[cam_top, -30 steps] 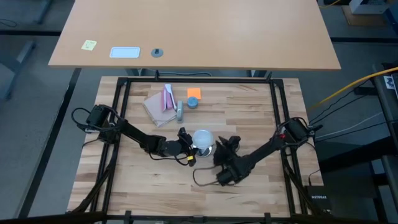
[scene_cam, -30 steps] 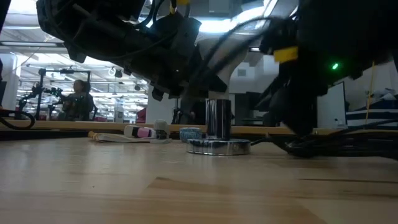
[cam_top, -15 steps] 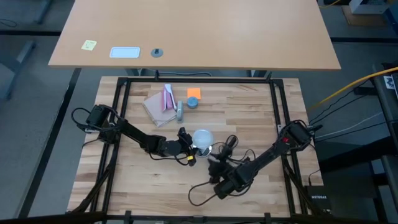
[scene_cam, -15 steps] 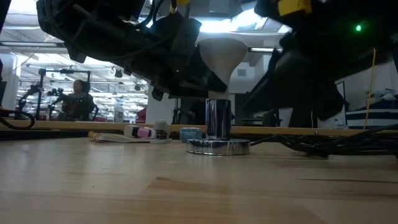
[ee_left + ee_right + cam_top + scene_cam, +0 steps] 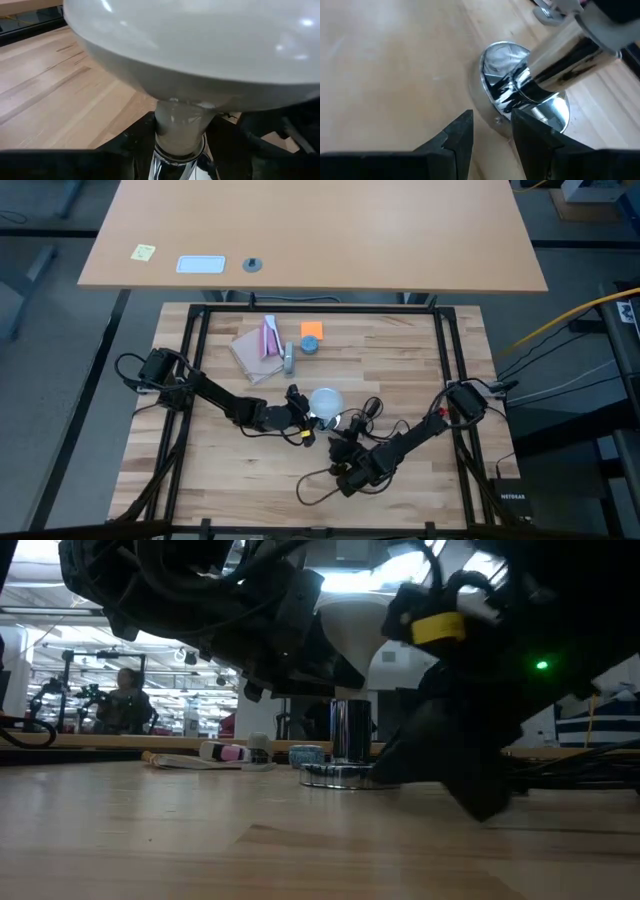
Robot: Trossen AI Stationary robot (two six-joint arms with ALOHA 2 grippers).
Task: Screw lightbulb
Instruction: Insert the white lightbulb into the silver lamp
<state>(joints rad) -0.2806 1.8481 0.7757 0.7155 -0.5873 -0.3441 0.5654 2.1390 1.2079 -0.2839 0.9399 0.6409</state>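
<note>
My left gripper is clamped on the lightbulb mid-table, above the chrome socket. My right gripper sits just beside the base, fingers slightly parted, holding nothing. Light wood table; a person sits in the workshop behind.

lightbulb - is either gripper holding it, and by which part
The left gripper holds the lightbulb by its neck, above the socket; the right gripper holds nothing.

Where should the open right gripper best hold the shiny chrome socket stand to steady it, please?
Probably on the upright chrome stem, low, just above its flat round foot, coming level from the side: the foot is too broad, and the frosted white lightbulb, in the left gripper, covers the top.
</note>
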